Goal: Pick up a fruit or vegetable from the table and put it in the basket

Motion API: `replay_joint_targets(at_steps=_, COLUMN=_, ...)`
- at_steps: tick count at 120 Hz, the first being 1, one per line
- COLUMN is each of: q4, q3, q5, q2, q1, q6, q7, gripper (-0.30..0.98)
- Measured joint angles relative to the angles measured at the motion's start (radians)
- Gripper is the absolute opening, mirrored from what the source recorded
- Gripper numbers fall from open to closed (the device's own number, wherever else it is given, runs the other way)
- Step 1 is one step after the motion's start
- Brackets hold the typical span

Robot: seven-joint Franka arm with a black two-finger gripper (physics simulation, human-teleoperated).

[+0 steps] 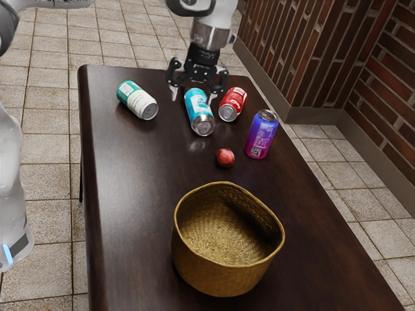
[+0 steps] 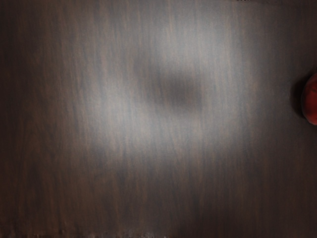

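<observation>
Red fruit (image 1: 225, 158), roundish, long axis unclear

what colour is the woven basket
Golden brown all over; the basket shows best in the exterior view.

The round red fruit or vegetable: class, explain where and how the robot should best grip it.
I would bring my open gripper straight down over the round red fruit or vegetable, closing on opposite sides at its widest part: it is round, with no handle to take. The taller purple-blue can stands nearby, so I'd keep the fingers off that side.
</observation>
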Motion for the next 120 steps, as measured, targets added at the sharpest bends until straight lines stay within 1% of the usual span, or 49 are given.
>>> replay_joint_targets(at_steps=16, q4=-0.01, q3=-0.009, q5=-0.008, q2=-0.015, q1=0.003, q6=0.067, q7=-0.187, gripper=0.69)
replay_joint_targets(at_steps=18, q4=-0.012, q3=-0.01, q5=-0.017, q2=-0.02, q1=0.005, q6=0.075, q7=-0.208, gripper=0.69)
replay_joint_targets(at_steps=21, q4=-0.02, q3=-0.004, q5=-0.052, q2=-0.024, q1=0.015, q6=0.084, q7=-0.238, gripper=0.69)
replay_joint_targets(at_steps=26, q4=-0.032, q3=0.018, q5=-0.133, q2=-0.008, q1=0.033, q6=0.093, q7=-0.286, gripper=0.69)
replay_joint_targets(at_steps=35, q4=-0.033, q3=0.052, q5=-0.253, q2=-0.012, q1=0.034, q6=0.095, q7=-0.37, gripper=0.69)
replay_joint_targets(at_steps=40, q4=-0.02, q3=0.058, q5=-0.299, q2=-0.023, q1=0.007, q6=0.089, q7=-0.413, gripper=0.69)
replay_joint_targets(at_steps=44, q4=0.002, q3=0.055, q5=-0.314, q2=-0.021, q1=-0.018, q6=0.086, q7=-0.439, gripper=0.69)
replay_joint_targets(at_steps=49, q4=0.017, q3=0.033, q5=-0.273, q2=-0.014, q1=-0.032, q6=0.105, q7=-0.427, gripper=0.69)
replay_joint_targets(at_steps=57, q4=0.006, q3=0.008, q5=-0.224, q2=-0.009, q1=-0.044, q6=0.142, q7=-0.356, gripper=0.68)
replay_joint_targets(at_steps=66, q4=0.046, q3=0.021, q5=-0.177, q2=0.039, q1=-0.047, q6=0.169, q7=-0.18, gripper=0.68)
replay_joint_targets(at_steps=78, q4=0.062, q3=0.042, q5=-0.127, q2=0.088, q1=-0.138, q6=0.184, q7=0.048, gripper=0.69)
replay_joint_targets(at_steps=82, q4=0.054, q3=0.045, q5=-0.117, q2=0.106, q1=-0.167, q6=0.189, q7=0.118, gripper=0.69)
replay_joint_targets(at_steps=86, q4=0.012, q3=0.05, q5=-0.109, q2=0.096, q1=-0.18, q6=0.198, q7=0.185, gripper=0.69)
replay_joint_targets(at_steps=93, q4=-0.045, q3=0.059, q5=-0.099, q2=0.085, q1=-0.145, q6=0.213, q7=0.296, gripper=0.69)
replay_joint_targets(at_steps=103, q4=-0.069, q3=0.072, q5=-0.091, q2=0.1, q1=-0.095, q6=0.228, q7=0.442, gripper=0.69)
replay_joint_targets(at_steps=120, q4=-0.072, q3=0.075, q5=-0.09, q2=0.168, q1=-0.079, q6=0.247, q7=0.649, gripper=0.69)
